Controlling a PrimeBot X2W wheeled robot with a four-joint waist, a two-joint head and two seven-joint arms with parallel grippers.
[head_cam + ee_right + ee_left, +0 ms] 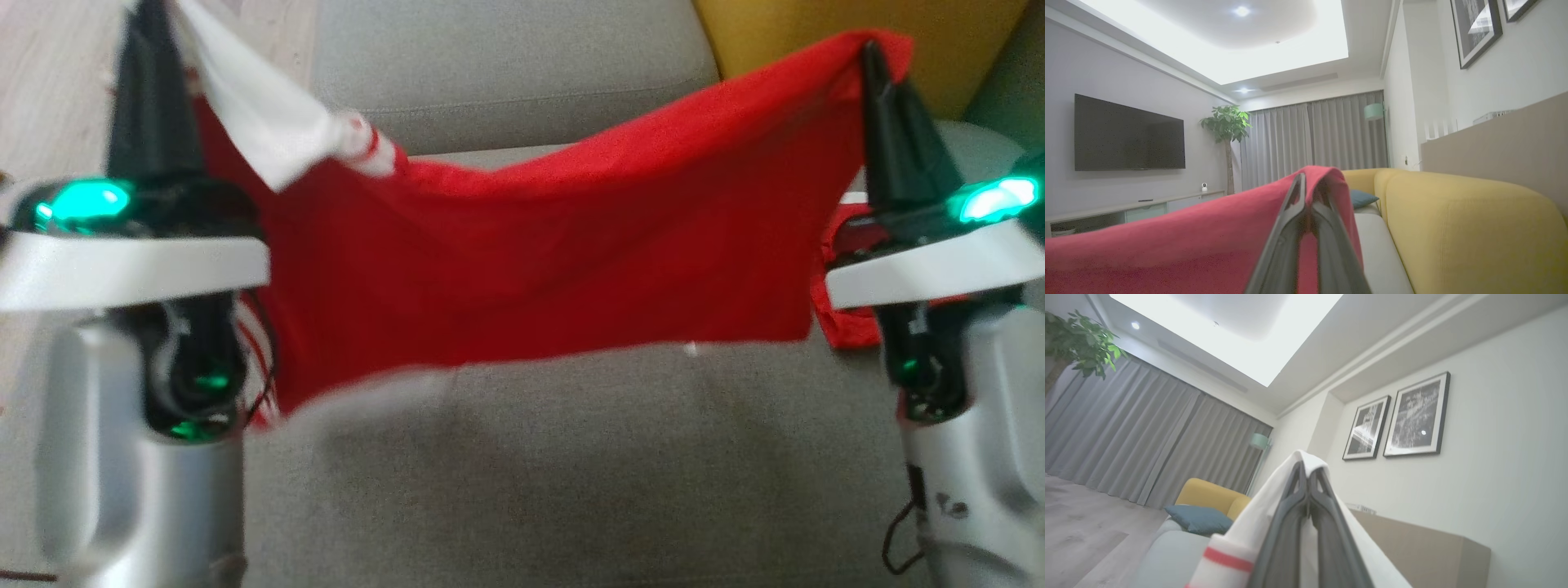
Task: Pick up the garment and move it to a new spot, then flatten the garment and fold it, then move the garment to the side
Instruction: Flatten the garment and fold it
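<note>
The garment (pixel 555 261) is a red shirt with white, red-striped sleeves, stretched in the air between my two arms above the grey sofa seat (pixel 571 474). My left gripper (pixel 151 20) is shut on a white part of it at the upper left; in the left wrist view white cloth (pixel 1237 555) drapes over both shut fingers (pixel 1290 522). My right gripper (pixel 869 53) is shut on the red edge at the upper right. In the right wrist view the red cloth (pixel 1167 249) folds over the fingertips (pixel 1300 183). The garment's middle sags and its lower hem hangs free.
Another grey sofa seat section lies behind the garment. A yellow sofa section (pixel 857 33) stands at the upper right, with a blue cushion (pixel 1361 198) on it. Wooden floor (pixel 49 90) runs along the left.
</note>
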